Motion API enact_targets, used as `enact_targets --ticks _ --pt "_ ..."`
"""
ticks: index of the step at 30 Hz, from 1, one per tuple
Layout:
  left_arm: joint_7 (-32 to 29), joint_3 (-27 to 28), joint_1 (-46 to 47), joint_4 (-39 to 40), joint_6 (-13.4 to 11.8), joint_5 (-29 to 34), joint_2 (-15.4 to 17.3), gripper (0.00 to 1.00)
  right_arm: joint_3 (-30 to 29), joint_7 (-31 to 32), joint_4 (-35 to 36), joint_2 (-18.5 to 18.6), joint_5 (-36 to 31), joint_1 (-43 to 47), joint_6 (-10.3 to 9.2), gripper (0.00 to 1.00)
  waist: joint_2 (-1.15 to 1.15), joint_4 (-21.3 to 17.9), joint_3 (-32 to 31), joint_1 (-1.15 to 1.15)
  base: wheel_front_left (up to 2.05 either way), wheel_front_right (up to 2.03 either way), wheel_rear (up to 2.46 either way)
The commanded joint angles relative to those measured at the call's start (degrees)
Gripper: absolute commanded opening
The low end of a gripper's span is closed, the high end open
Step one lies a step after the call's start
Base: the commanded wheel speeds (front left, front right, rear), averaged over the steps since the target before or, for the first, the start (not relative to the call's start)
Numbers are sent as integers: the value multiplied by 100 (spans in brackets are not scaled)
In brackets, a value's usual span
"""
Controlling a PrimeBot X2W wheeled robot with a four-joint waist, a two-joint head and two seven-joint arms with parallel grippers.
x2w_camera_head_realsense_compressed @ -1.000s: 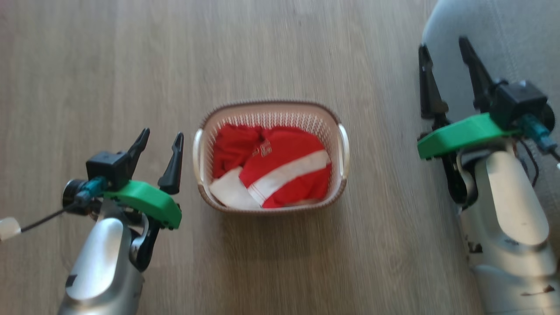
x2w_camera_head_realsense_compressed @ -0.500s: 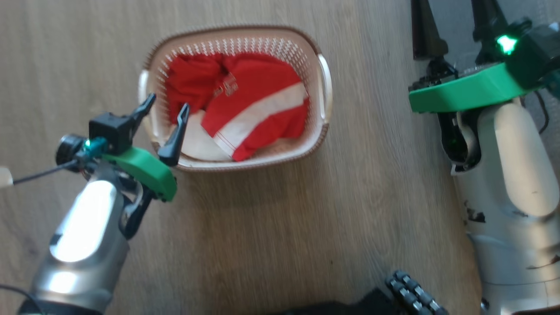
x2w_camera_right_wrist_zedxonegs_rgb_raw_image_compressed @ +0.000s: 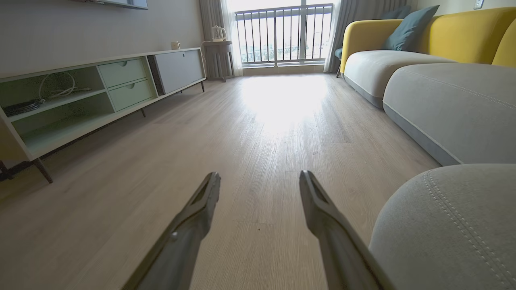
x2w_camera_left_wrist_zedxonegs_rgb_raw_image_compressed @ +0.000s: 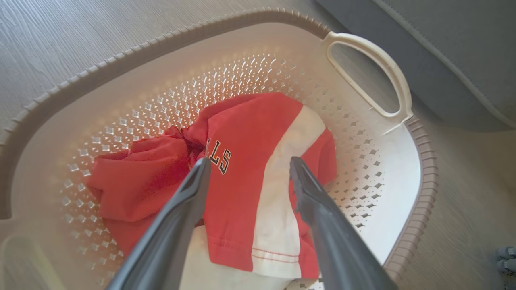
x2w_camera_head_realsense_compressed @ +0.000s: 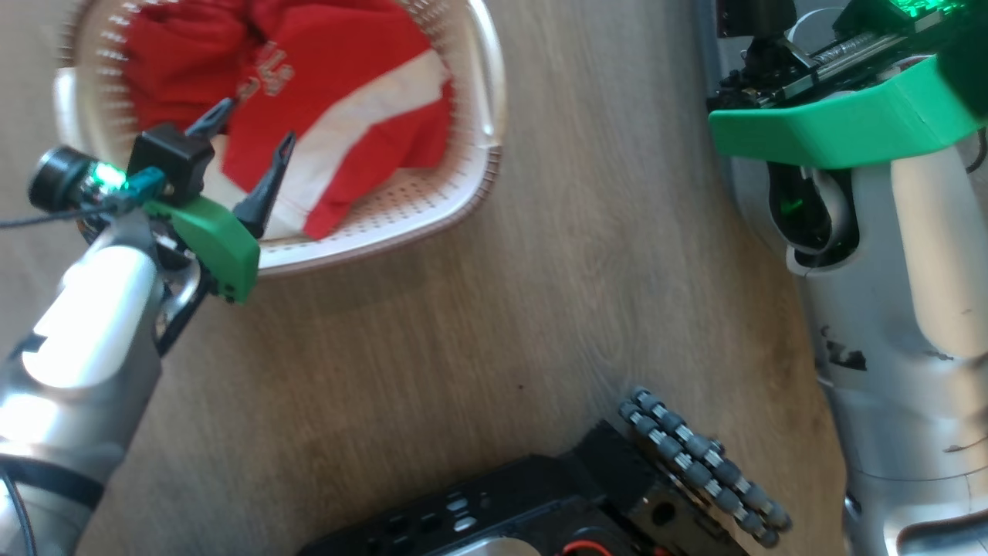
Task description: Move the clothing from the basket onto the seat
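Note:
The cream perforated basket [x2w_camera_head_realsense_compressed: 485, 116] stands on the wooden floor, at the upper left of the head view. In it lies the clothing: a red garment [x2w_camera_head_realsense_compressed: 340, 54] with a white band and lettering, over a plain white piece [x2w_camera_left_wrist_zedxonegs_rgb_raw_image_compressed: 213, 278]. My left gripper [x2w_camera_head_realsense_compressed: 261, 118] hovers open above the basket's near side. In the left wrist view its fingers [x2w_camera_left_wrist_zedxonegs_rgb_raw_image_compressed: 248, 160] straddle the red garment [x2w_camera_left_wrist_zedxonegs_rgb_raw_image_compressed: 242, 133] without touching it. My right gripper [x2w_camera_right_wrist_zedxonegs_rgb_raw_image_compressed: 259, 174] is open and empty, high over the floor beside the grey seat [x2w_camera_right_wrist_zedxonegs_rgb_raw_image_compressed: 443, 225]. The seat [x2w_camera_left_wrist_zedxonegs_rgb_raw_image_compressed: 443, 60] also lies just past the basket's handle.
My black base with its roller wheel [x2w_camera_head_realsense_compressed: 695, 455] sits on the floor close below the basket. The right wrist view shows a low cabinet [x2w_camera_right_wrist_zedxonegs_rgb_raw_image_compressed: 80, 100] along the left wall, a grey and yellow sofa [x2w_camera_right_wrist_zedxonegs_rgb_raw_image_compressed: 423, 60] at the right, and open wooden floor [x2w_camera_right_wrist_zedxonegs_rgb_raw_image_compressed: 262, 121] between them.
The head camera has tipped down, so the basket sits higher and further left in the picture. My left gripper has moved from beside the basket's left handle to over the clothing. Both grippers stay open.

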State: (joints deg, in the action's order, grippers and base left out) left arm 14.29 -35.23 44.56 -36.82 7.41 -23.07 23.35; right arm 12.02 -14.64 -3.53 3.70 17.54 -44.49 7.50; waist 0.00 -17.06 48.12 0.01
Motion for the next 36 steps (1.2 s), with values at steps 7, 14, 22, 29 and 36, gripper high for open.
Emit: enact_targets --ticks 7,14,22,29,36 --pt "45 -444 751 -756 8 380 333 100 212 -36 374 -82 383 203 -1 100 0 -669 512 -1 0 0 0" --pt "-267 -732 1437 -1549 -98 713 217 100 196 -36 494 -82 568 420 -1 100 0 -836 627 -1 0 0 0" --pt "-884 -1032 1926 -2414 -360 994 -78 100 128 -36 573 -82 684 724 -1 100 0 -853 652 -1 0 0 0" --pt "-1336 -1201 1991 -2922 -267 992 -298 100 64 -36 641 -82 707 866 -1 100 0 -855 669 -1 0 0 0" --pt "-1161 -1271 1943 -3026 -116 872 -439 0 37 -36 620 -82 706 853 -1 100 0 -841 681 -1 0 0 0"
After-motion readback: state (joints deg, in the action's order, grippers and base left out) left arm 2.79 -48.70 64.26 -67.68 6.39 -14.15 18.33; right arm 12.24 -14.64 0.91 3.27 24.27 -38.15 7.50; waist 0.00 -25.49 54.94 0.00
